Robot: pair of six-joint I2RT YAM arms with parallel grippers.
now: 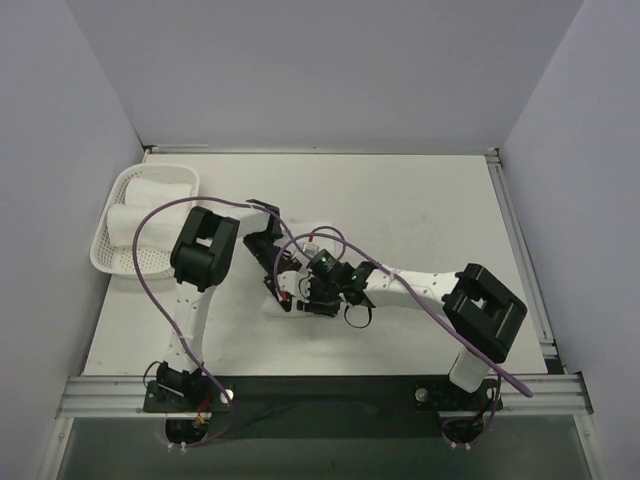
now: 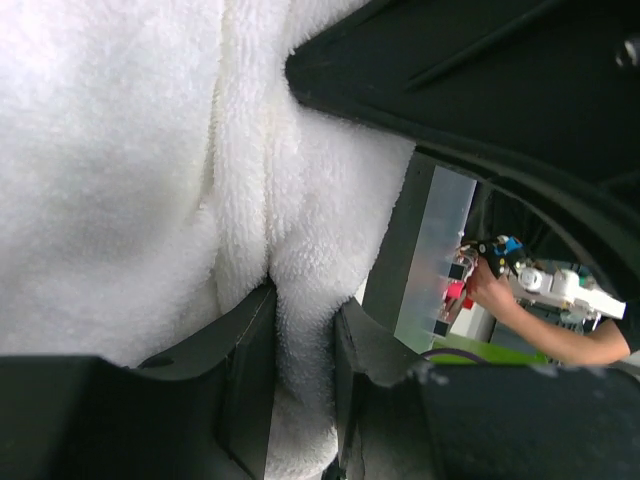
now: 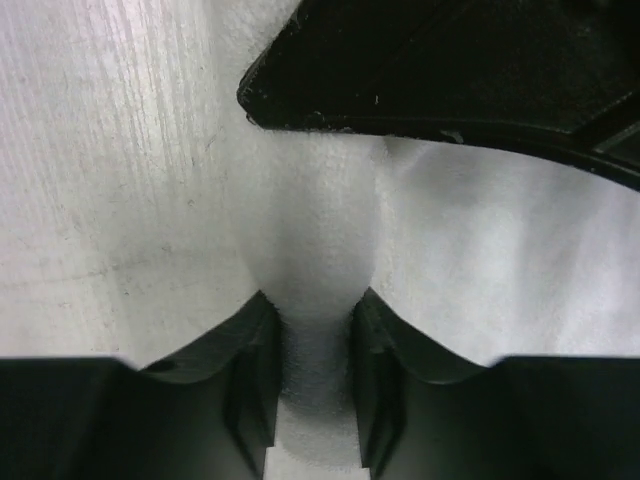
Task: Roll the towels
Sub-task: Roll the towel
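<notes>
A white towel (image 1: 302,236) lies on the white table (image 1: 420,200) in the middle, mostly hidden under both grippers. My left gripper (image 1: 272,262) is shut on a raised fold of the towel (image 2: 120,150), which is pinched between its fingers (image 2: 250,350). My right gripper (image 1: 318,290) sits close beside it and is shut on another fold of the same towel (image 3: 315,230), between its fingers (image 3: 250,360). In each wrist view the other gripper fills the top as a black shape.
A white mesh basket (image 1: 118,263) stands at the left edge of the table and holds two rolled towels (image 1: 150,190). Purple cables (image 1: 150,215) loop over both arms. Walls close the table on the left, back and right.
</notes>
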